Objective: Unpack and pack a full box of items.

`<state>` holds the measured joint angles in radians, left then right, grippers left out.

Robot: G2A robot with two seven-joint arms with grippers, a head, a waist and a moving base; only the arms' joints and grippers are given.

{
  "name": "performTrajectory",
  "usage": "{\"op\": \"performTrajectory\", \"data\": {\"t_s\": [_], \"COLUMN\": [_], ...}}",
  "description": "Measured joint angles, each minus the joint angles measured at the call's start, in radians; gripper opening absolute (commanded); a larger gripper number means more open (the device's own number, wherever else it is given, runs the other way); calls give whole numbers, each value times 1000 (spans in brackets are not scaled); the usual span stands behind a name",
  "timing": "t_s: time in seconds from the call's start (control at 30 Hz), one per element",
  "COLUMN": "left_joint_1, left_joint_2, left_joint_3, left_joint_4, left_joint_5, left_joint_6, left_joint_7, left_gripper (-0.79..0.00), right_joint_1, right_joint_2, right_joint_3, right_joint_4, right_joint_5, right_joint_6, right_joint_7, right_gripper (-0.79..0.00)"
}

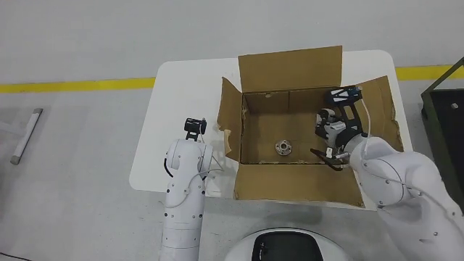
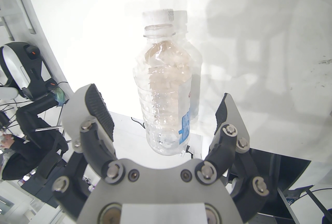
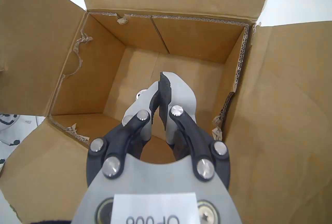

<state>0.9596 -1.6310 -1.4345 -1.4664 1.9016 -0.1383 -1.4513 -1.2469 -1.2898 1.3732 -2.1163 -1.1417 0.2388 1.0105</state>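
The left gripper (image 2: 158,94) had its fingers (image 2: 99,108) spread wide. The clear bottle (image 2: 163,66) sat on the white table (image 2: 77,14) between them, touching neither. The right gripper (image 3: 162,90) was pressed together, holding nothing, over the box (image 3: 181,35). I think a slow squeeze around the bottle's middle would be best, since it could roll.

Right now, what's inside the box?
One small round item lies on the box floor; the floor around it is bare. The shut right gripper hangs over the right side and hides the floor under it.
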Motion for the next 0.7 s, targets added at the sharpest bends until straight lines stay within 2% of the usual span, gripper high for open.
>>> {"op": "performTrajectory", "data": {"t_s": [0.27, 0.43, 0.57, 0.7], "left_joint_1": [0, 0, 0, 0], "left_joint_2": [0, 0, 0, 0], "left_joint_3": [0, 0, 0, 0], "left_joint_4": [0, 0, 0, 0], "left_joint_5": [0, 0, 0, 0], "left_joint_6": [0, 0, 0, 0], "left_joint_7": [0, 0, 0, 0], "left_gripper": [0, 0, 0, 0], "right_joint_1": [-2, 0, 97, 237], "right_joint_2": [0, 4, -7, -29], "right_joint_3": [3, 0, -83, -233], "right_joint_4": [-2, 5, 95, 213], "right_joint_5": [5, -7, 1, -38], "right_joint_6": [-3, -59, -24, 32], "right_joint_7": [0, 17, 101, 196], "right_gripper": [-785, -785, -785, -785]}}
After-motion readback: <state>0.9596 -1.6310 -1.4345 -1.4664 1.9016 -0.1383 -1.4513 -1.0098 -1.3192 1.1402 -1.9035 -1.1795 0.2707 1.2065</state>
